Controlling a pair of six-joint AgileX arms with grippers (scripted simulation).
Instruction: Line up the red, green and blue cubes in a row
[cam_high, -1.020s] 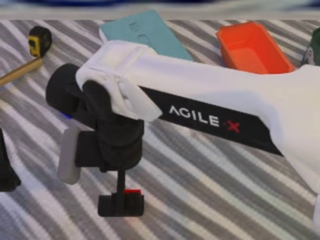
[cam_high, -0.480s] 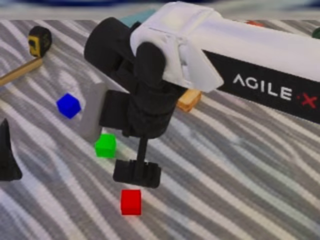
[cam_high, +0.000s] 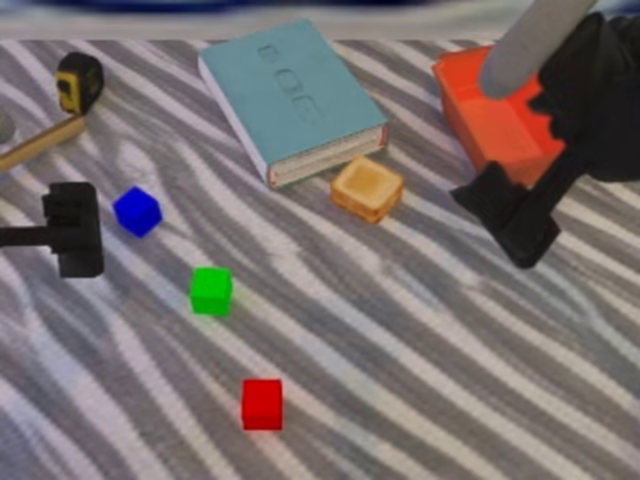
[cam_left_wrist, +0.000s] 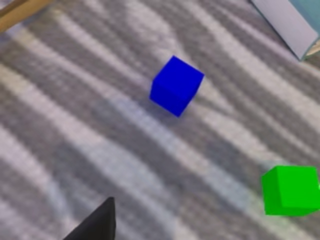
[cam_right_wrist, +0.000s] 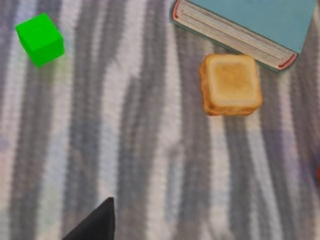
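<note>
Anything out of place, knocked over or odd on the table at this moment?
Nothing stands out. The blue cube, green cube and red cube sit flat in a diagonal row, apart. The book and toast lie flat.

Lighting, my feed: even, bright, diffuse. Soft shadow on the striped cloth (cam_left_wrist: 100, 150) under my left gripper (cam_high: 75, 230), beside the blue cube (cam_left_wrist: 176, 85). No glare. Slight overall softness.
</note>
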